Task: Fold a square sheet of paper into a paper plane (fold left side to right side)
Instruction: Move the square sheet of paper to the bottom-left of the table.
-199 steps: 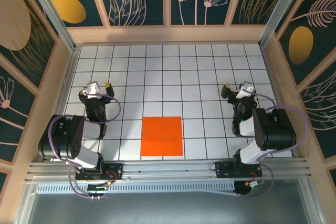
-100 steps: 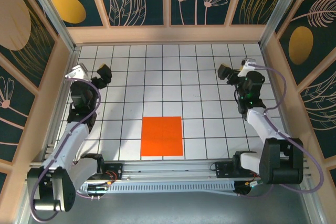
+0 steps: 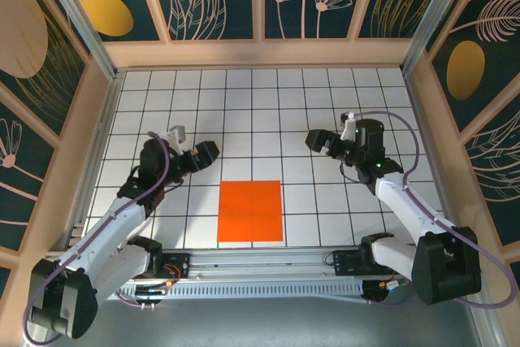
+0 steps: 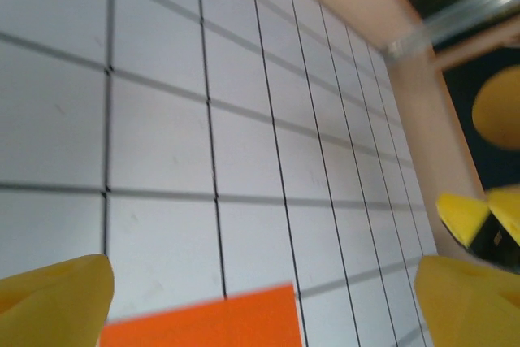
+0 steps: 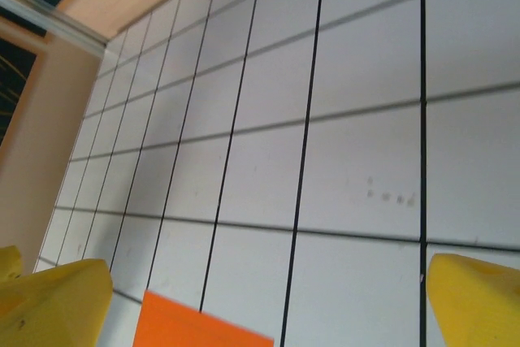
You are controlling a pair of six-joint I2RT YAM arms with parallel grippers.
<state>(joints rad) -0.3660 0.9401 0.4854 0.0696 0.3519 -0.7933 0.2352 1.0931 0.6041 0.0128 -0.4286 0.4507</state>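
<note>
lying flat on the white gridded table (image 3: 325, 103), the plain bright orange square sheet of paper (image 3: 250, 210) sits close to the near edge, about midway between the left and right edges. no crease visible and no corner lifted, so folding looks not yet begun.

left gripper (image 3: 203, 152) hovers just past the sheet's far left corner, spread wide, nothing in it. left wrist view has the sheet's far edge low between the yellow fingertips (image 4: 57, 294). right gripper (image 3: 318, 140) hangs beyond the far right corner, a bit further off, also spread wide and empty. neither touches the paper.

handling guess: very light, thin and floppy, so it will sag if lifted by one corner. it likely slides on the smooth table when nudged, so one side probably needs pinning. the flat edge gives little to pinch; a fingertip likely has to scrape under it or push it to buckle up. creases stay once made, and a hard squeeze may wrinkle or tear it.

best hold, as i judge it: the left edge near a left corner, taken by the left gripper and carried over to the right edge while the right gripper presses the right half down. edges must line up or the fold goes skew.
</note>
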